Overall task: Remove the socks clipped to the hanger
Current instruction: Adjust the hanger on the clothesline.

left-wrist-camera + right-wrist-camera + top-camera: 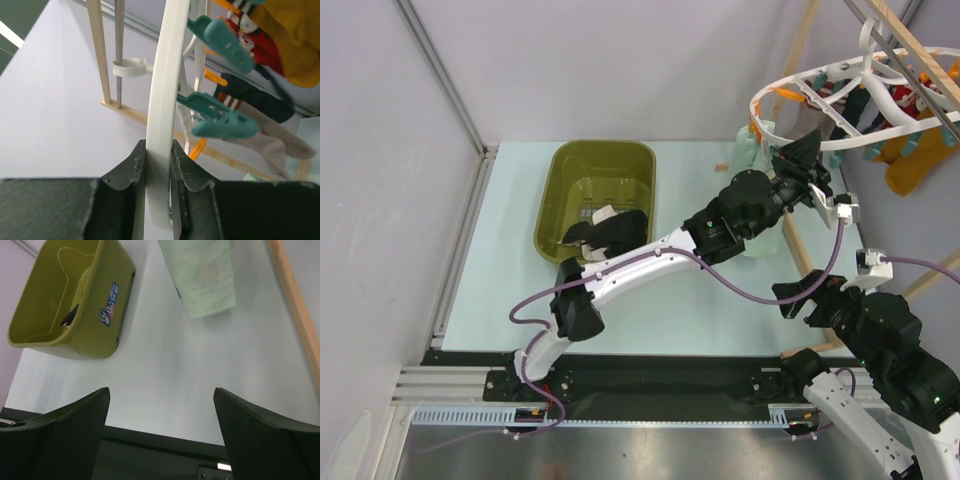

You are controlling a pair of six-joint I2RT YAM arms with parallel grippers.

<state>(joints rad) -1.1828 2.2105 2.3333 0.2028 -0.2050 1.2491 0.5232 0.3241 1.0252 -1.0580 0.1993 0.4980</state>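
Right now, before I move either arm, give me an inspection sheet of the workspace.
Surface: pale table with an olive tub on it.
Job's things: hanger ring hangs at far right. A mustard sock, a red sock and a pale mint sock hang from it. Dark socks lie in the tub.
Clutter: nothing seen.
Grippers: left gripper shut on the hanger ring; right gripper open and empty above the table.
Cables: purple cable runs along the left arm and loops near its base.
Surroundings: wooden rack at far right, grey walls.
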